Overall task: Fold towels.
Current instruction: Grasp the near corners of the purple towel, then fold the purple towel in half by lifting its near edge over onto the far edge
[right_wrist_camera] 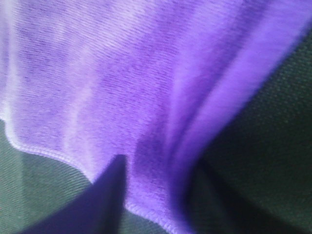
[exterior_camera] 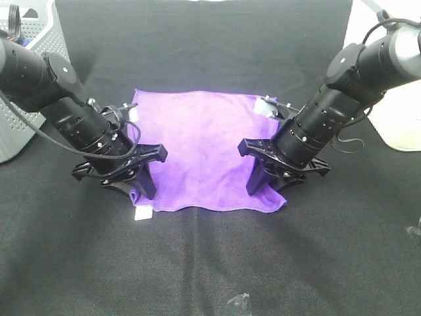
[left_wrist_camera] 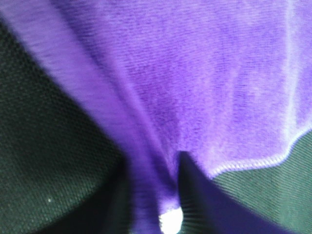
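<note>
A purple towel (exterior_camera: 197, 151) lies spread flat on the black table (exterior_camera: 210, 263), with a white tag (exterior_camera: 141, 214) at its near left corner. My left gripper (exterior_camera: 137, 187) is down at the near left corner. In the left wrist view the towel (left_wrist_camera: 195, 73) bunches into a fold pinched between the dark fingers (left_wrist_camera: 204, 195). My right gripper (exterior_camera: 268, 187) is down at the near right corner. In the right wrist view the towel (right_wrist_camera: 122, 73) edge is gathered between its fingers (right_wrist_camera: 105, 200). Both grippers are shut on the towel.
A grey perforated basket (exterior_camera: 26, 99) stands at the far left. A white object (exterior_camera: 401, 131) sits at the right edge. A small clear plastic piece (exterior_camera: 238, 304) lies near the front edge. A pale part of my right gripper's arm sits at the towel's far right corner.
</note>
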